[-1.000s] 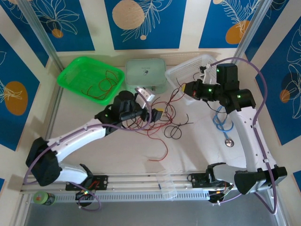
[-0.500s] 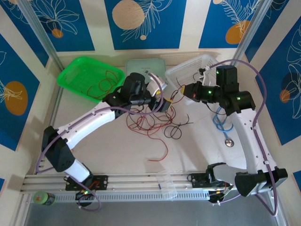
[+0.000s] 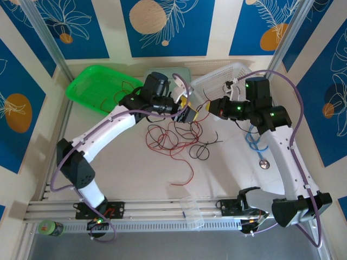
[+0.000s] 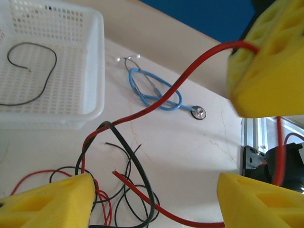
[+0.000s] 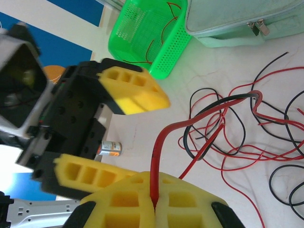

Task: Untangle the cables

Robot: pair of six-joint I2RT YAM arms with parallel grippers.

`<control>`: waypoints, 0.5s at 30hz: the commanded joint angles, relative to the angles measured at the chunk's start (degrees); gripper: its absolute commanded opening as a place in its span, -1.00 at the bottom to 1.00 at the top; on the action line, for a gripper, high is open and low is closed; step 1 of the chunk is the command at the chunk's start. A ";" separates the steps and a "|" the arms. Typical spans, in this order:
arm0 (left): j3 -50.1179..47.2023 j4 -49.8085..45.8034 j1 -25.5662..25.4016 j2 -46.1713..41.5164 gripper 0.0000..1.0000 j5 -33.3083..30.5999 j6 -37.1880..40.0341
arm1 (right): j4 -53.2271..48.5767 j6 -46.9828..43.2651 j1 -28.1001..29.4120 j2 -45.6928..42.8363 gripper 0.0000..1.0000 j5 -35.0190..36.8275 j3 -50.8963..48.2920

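Two grippers are meeting above the table (image 3: 135,173). The right gripper (image 5: 154,205) is pinching one red cable (image 5: 159,142) between closed pads, and the strand is running from it down toward the tangle of cables (image 3: 174,138) lying mid-table. The left gripper (image 4: 152,204) is facing it with jaws apart and nothing clamped. The strand's long axis is crossing its gap, so the left arm is probably nearer for a second grasp.
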 commanded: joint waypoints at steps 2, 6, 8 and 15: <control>2.59 -2.15 0.20 2.43 0.33 3.15 -0.08 | 0.42 -1.00 0.52 -0.71 -1.00 -1.10 0.09; 2.99 -1.12 0.19 3.40 0.21 2.75 -0.35 | 0.43 -1.00 0.98 -0.71 -1.00 -1.02 -0.16; 3.16 -0.33 0.22 3.85 0.06 2.57 -0.78 | 0.57 -0.92 1.13 -0.71 -1.00 -1.08 -0.31; 1.32 4.51 0.19 3.25 -0.99 -0.45 -3.45 | 0.35 -0.82 1.32 -1.31 -1.00 0.63 -0.90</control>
